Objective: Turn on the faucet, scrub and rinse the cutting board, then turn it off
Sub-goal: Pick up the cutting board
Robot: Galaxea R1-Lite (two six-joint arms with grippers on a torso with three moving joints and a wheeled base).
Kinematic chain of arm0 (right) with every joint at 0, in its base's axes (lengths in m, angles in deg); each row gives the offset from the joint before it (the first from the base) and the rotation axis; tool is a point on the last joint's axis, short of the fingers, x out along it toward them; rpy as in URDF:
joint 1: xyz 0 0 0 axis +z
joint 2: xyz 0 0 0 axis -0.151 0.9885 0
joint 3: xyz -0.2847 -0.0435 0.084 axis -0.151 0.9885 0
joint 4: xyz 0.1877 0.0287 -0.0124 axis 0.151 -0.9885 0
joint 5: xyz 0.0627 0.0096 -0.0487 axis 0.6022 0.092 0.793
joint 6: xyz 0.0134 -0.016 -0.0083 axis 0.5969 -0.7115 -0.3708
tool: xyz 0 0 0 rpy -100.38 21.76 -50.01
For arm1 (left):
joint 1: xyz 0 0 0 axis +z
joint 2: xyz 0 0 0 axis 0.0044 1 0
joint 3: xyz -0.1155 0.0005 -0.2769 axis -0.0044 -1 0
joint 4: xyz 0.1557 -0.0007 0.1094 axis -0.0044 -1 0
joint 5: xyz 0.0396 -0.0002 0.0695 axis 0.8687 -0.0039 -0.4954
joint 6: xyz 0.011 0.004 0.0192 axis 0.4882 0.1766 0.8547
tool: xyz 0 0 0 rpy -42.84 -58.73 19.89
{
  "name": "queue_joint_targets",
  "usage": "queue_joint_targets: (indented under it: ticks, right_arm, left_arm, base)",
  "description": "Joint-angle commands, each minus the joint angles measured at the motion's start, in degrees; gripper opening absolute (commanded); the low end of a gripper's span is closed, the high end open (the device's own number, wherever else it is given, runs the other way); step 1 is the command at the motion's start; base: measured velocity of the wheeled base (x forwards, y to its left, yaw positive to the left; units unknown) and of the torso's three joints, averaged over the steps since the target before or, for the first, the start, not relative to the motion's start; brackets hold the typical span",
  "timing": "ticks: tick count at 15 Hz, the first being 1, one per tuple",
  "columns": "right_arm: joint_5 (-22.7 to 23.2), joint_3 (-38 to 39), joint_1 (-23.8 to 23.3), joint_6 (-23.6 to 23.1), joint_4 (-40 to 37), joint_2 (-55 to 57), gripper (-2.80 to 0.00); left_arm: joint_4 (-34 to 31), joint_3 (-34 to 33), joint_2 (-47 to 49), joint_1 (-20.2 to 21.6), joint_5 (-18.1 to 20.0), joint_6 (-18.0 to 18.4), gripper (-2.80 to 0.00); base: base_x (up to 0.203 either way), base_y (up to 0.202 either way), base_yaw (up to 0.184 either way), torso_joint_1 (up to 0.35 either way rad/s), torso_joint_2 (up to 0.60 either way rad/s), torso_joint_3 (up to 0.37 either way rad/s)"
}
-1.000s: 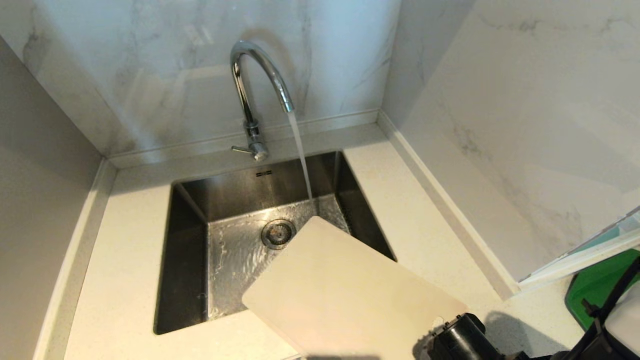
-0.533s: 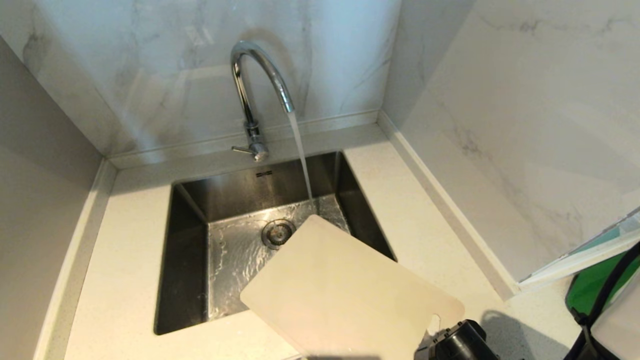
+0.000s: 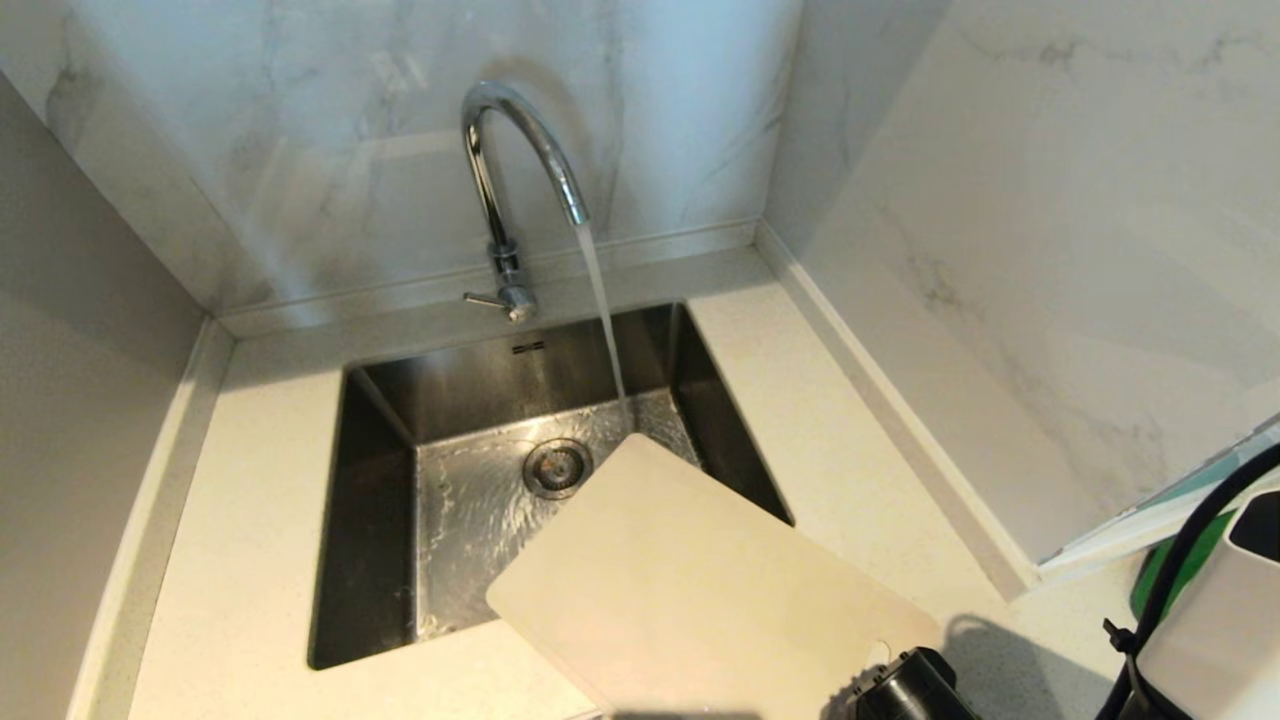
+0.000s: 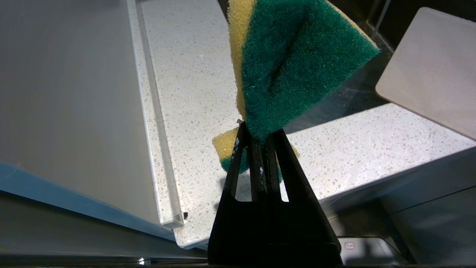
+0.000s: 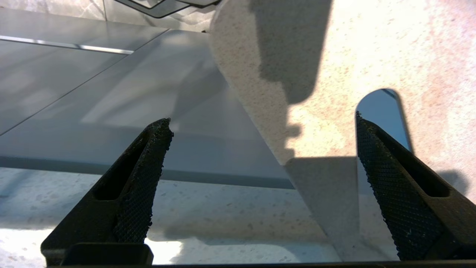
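Right arm [image 3: 915, 685] about as low as before.

Head looks down; only the right wrist is close to the cutting board [image 3: 690, 590].

Left end effector [image 4: 256, 139] clamps green-yellow sponge [image 4: 293, 63] above countertop [image 4: 193, 85].

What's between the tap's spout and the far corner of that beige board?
In the head view, only the running water stream spans from the faucet spout down toward the cutting board corner, over the sink.
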Motion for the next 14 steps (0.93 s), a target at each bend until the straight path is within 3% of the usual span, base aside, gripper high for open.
queue_joint_targets:
  ticks: [1, 9, 14]
  right_arm:
    - [0.0, -0.4, 0.2, -0.4, 1.7, 1.7, 0.00]
    - [-1.2, 2.3, 0.6, -0.7, 9.8, 4.3, 0.00]
    - [-1.6, 2.7, 0.6, -0.7, 10.1, 4.4, 0.00]
  left_arm:
    - [0.1, -0.1, 0.1, 0.0, 0.0, 0.0, -2.80]
    - [0.1, -0.1, 0.1, 0.0, 0.0, 0.2, -2.80]
    - [0.1, 0.0, 0.1, 0.0, 0.1, 0.3, -2.80]
  base:
    - [0.000, 0.000, 0.000, 0.000, 0.00, 0.000]
    - [0.000, 0.000, 0.000, 0.000, 0.00, 0.000]
    - [0.000, 0.000, 0.000, 0.000, 0.00, 0.000]
